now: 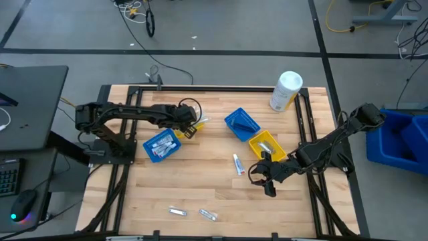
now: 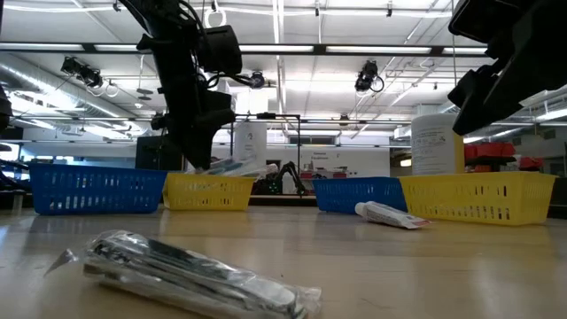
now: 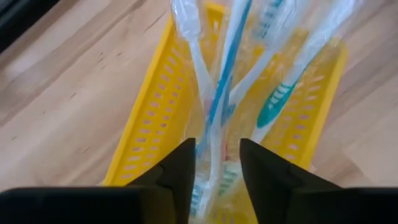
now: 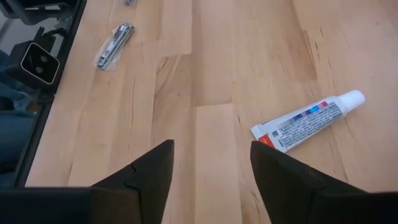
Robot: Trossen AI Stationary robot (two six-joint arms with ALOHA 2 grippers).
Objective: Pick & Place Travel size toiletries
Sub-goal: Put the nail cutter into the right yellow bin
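From my remote seat, the left pincer (image 1: 194, 124) hangs over a yellow bin (image 3: 152, 106) at centre-left of the overhead frame, its fingers (image 3: 180, 168) spread either side of wrapped toothbrushes (image 3: 217, 93) that stand in that bin; I cannot tell whether they touch the wrapping. Lower right of centre, my right pincer (image 1: 266, 179) hovers released and empty above the bare desk (image 1: 200, 181), near a small toothpaste tube (image 1: 237, 163) lying flat. Two wrapped silver items (image 1: 177, 212) rest near the bottom edge. A blue bin (image 1: 162, 145) sits left of centre, another blue bin (image 1: 241, 123) and a second yellow bin (image 1: 266, 144) right of centre
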